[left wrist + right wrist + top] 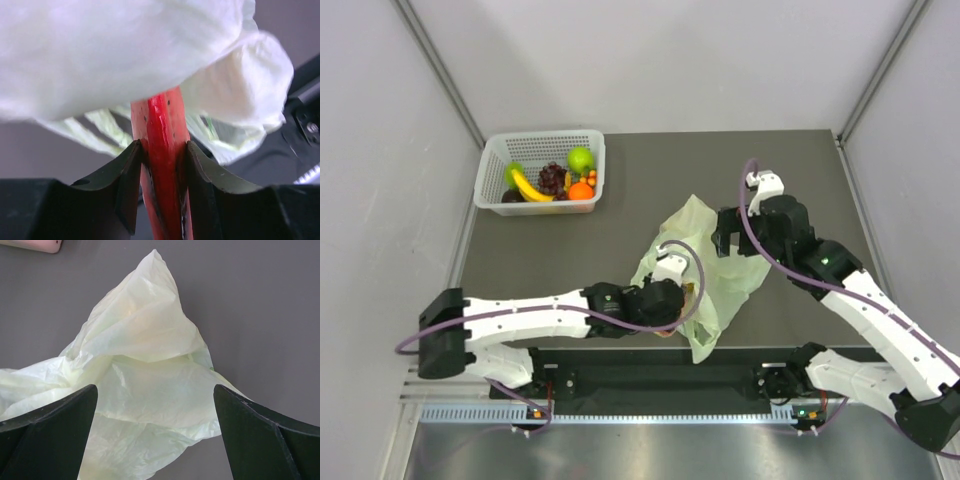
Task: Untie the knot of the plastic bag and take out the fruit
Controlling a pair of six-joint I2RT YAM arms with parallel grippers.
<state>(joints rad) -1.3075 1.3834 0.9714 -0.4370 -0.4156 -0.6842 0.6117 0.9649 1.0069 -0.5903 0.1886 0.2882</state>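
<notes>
White basket (542, 136) far-left on table (650, 170); grapes (552, 179), apple (580, 158) inside.

The left arm (520, 318) and right arm (885, 315) have white shells between black joints, each with a looping purple cable (742, 212); the pincer fingers (50, 432) are matte black wedges.

Pale green plastic bag (725, 285) on dark grey worktop (650, 170); red wedge (161, 145) speckled black; white lattice basket (542, 136) at upper left.
</notes>
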